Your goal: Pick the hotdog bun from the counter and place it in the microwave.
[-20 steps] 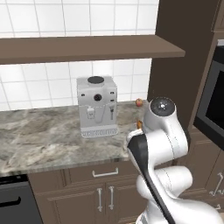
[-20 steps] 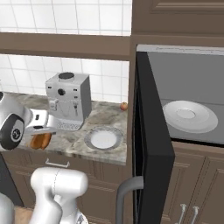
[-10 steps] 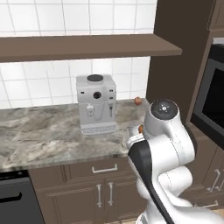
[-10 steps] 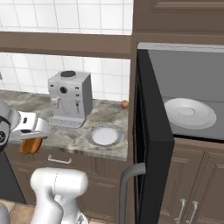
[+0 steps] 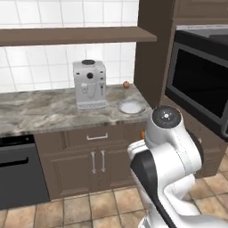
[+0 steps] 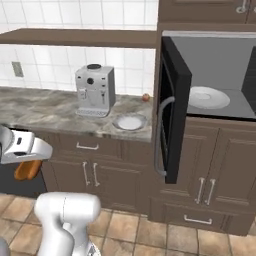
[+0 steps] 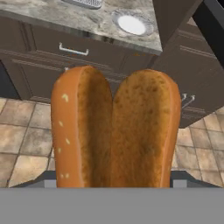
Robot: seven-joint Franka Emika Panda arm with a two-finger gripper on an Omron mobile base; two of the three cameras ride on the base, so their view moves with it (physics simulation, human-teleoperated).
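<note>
The hotdog bun (image 7: 114, 131) looms large in the hand view, two orange-brown lobes side by side, hiding the fingertips. In the right base view my gripper (image 6: 28, 159) hangs at the far left, in front of the lower cabinets and off the counter (image 6: 45, 107), shut on the hotdog bun (image 6: 26, 171). A sliver of the bun (image 5: 142, 134) peeks out behind my arm in the left base view. The microwave (image 6: 220, 75) stands open at the right, its black door (image 6: 173, 107) swung out toward me, a round white plate (image 6: 208, 97) on its grey floor.
On the counter stand a silver coffee machine (image 6: 95, 90), a small white plate (image 6: 129, 121) and a small red fruit (image 6: 145, 97) by the wall. A black dishwasher front (image 5: 18, 173) sits at the left. Tiled floor (image 5: 89, 207) lies open before the cabinets.
The whole picture has shifted in both base views: the base has backed away from the counter, so more floor and cabinet fronts show. The bun stays in the gripper.
</note>
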